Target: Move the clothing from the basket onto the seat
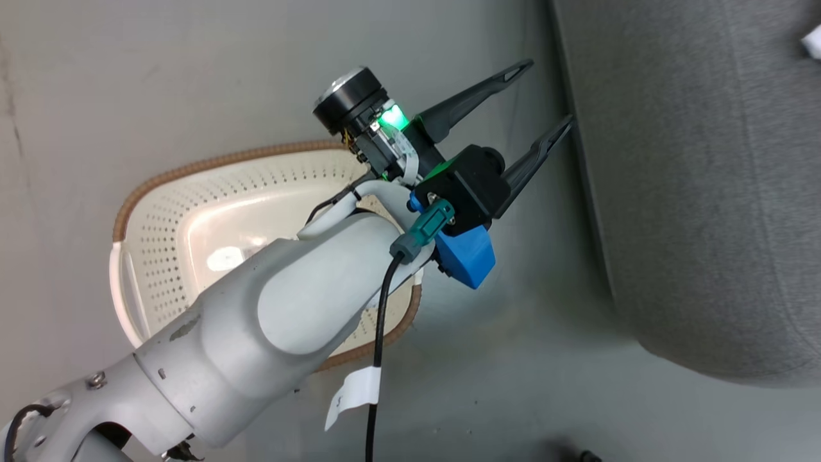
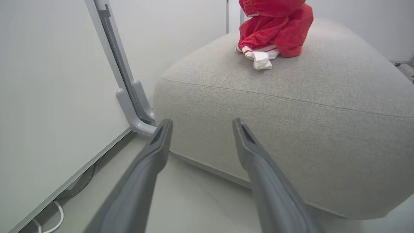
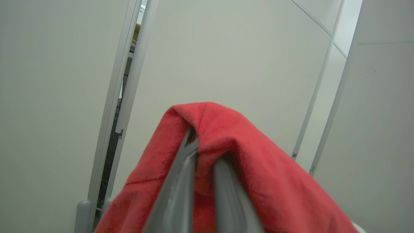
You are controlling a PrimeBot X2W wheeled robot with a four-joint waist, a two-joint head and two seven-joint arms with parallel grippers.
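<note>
The cream perforated basket point(image 1: 168, 221) with its brown rim lies on the floor, and my pale left forearm covers much of it; the part of its inside that shows holds nothing. My left gripper point(image 1: 547, 94) is open, its fingertips close to the edge of the grey seat point(image 1: 705, 192). From the left wrist, the gripper point(image 2: 201, 124) points at the seat's point(image 2: 291, 136) side. Red clothing point(image 2: 275, 29) with white striped trim rests on top of the seat and runs up out of frame. My right gripper point(image 3: 200, 145) is shut on red clothing point(image 3: 258, 171) draped over its fingertips.
White wall panels stand behind the seat. A grey metal post point(image 2: 129, 94) with a curved foot stands on the floor left of the seat, with a cable point(image 2: 55, 220) near it. A black cable with a white tag point(image 1: 353, 391) hangs from my left arm.
</note>
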